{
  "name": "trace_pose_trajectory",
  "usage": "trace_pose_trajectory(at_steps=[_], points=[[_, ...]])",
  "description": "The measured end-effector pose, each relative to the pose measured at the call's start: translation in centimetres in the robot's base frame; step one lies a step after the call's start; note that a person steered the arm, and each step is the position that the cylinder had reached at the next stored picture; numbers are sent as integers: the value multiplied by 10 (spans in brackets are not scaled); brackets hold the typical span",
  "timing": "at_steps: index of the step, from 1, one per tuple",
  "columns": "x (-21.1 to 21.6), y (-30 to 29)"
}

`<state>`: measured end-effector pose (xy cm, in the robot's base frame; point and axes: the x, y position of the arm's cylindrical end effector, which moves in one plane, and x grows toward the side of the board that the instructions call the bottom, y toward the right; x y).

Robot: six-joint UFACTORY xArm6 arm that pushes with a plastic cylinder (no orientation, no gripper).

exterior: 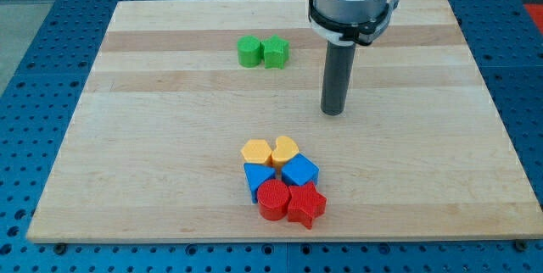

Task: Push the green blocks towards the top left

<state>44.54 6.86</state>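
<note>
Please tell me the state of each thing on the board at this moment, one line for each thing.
green blocks: two, touching side by side, near the view's top.
my tip: down at the board, right of and below the green blocks, touching no block.
yellow blocks: two, side by side, top of the lower cluster.
blue blocks: two, middle of that cluster.
red blocks: two, bottom of that cluster.

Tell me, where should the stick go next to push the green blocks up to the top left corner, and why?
Probably my tip should first slide toward the view's top, staying right of the green star block, which touches the green round block. My tip now sits below and to the right of both, apart from them. From their right side, a push leftward would likely carry them along the board.
</note>
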Motion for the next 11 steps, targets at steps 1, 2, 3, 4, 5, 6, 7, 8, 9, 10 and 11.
trace_pose_trajectory(at_steps=[1, 2, 3, 4, 5, 6, 7, 8, 9, 10, 11], points=[[0, 0], [-16, 0], [-55, -3], [-93, -3], [-106, -6], [-106, -33], [-106, -68], [-114, -101], [-127, -135], [-146, -159], [-175, -168]])
